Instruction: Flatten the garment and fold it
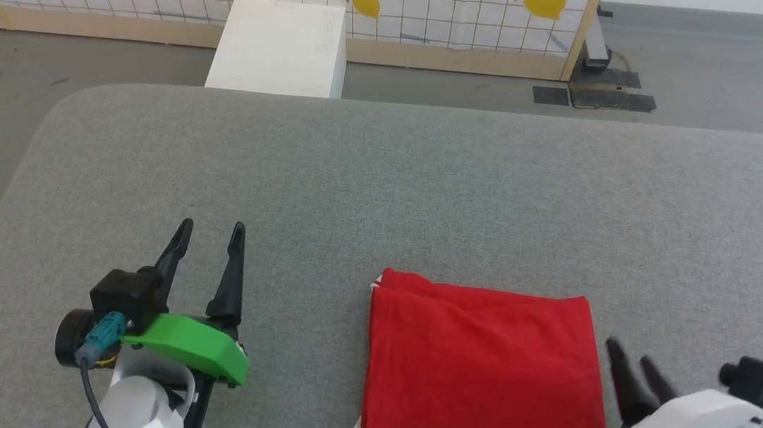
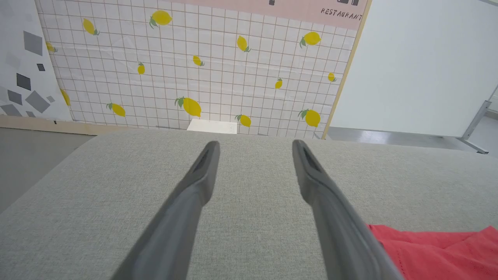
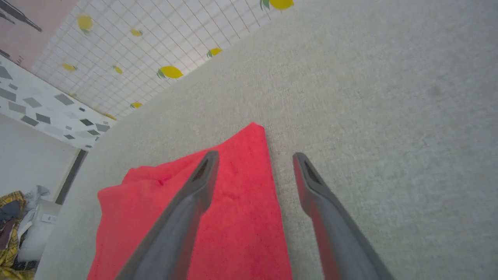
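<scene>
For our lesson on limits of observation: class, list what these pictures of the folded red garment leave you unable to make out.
- Head view: the garment hides its inner layers under its top fold.
- Head view: the right gripper is blurred, so its fingertip outlines are unclear.
- Left wrist view: most of the garment is cut off by the bottom right corner.

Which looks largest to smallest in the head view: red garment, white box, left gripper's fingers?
1. Red garment
2. White box, farther away, so its true size is unsure
3. Left gripper's fingers, near the camera yet smallest
</scene>
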Controlling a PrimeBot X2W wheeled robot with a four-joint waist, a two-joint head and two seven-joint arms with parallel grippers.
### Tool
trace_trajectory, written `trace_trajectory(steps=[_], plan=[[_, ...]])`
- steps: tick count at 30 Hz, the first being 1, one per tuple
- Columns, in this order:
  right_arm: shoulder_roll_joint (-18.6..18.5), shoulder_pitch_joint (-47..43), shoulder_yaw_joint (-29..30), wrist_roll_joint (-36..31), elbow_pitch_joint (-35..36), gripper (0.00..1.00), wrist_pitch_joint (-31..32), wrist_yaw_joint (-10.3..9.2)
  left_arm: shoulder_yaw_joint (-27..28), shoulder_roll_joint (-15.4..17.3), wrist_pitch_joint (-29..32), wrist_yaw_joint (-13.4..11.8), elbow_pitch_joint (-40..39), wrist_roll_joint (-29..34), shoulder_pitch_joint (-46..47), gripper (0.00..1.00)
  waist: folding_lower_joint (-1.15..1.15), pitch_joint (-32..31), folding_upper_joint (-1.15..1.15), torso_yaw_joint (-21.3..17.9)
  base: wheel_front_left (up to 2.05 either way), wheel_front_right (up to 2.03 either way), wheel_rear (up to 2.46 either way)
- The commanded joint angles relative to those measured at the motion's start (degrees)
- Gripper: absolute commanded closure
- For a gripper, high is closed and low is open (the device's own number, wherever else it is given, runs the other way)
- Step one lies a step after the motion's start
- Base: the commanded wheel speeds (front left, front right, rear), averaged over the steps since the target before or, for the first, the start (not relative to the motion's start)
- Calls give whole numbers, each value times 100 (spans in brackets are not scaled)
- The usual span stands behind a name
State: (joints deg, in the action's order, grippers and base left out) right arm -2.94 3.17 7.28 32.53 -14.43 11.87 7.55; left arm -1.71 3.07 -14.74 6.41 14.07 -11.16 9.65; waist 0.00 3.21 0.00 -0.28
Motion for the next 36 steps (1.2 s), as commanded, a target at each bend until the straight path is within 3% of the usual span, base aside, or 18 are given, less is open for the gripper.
trace_trajectory(steps=[1, 11, 12, 14, 16, 21, 24, 30, 36], plan=[[6, -51, 14, 121, -132, 0, 179, -6, -5, -19, -26, -15, 6, 23, -60, 0, 0, -15, 0, 5, 0, 0, 0], [6, 165, -236, 674, -860, 0, 1551, -6, -60, -19, -26, -20, 11, 18, -105, 0, 0, -36, 0, 39, 0, 0, 0], [6, 193, -280, 633, -874, 6, 1663, -6, -56, -19, -26, -20, 10, 18, -106, 0, 0, -30, 0, 39, 0, 0, 0], [6, 266, -340, 471, -851, 72, 1832, -6, -40, -19, -26, -20, 2, 25, -107, 0, 0, -5, 0, 24, 0, 0, 0], [6, 367, -430, 176, -759, 100, 1992, -6, -16, -19, -26, -31, -30, 37, -115, 0, 0, 33, 0, -23, 0, 0, 0], [-62, 780, -871, -1041, -244, 100, 2312, -6, 85, -14, -26, -64, -168, 94, -118, 0, 0, 201, 0, -303, 0, 0, 0], [-470, 1185, -1525, -1819, 42, 100, 2425, -6, 182, 23, -26, -59, -260, 124, -69, 0, 0, 366, 0, -611, 0, 0, 0], [-1555, 2106, -2660, -2622, -16, 100, 2216, -6, 170, 101, -26, -19, -411, 258, 126, 0, 0, 731, 0, -1281, 0, 0, 0], [-2416, 2994, -2925, -2963, -662, 100, 1486, -6, 79, 226, -26, 11, -543, 386, 483, 0, 0, 1233, 0, -1901, 0, 0, 0]])
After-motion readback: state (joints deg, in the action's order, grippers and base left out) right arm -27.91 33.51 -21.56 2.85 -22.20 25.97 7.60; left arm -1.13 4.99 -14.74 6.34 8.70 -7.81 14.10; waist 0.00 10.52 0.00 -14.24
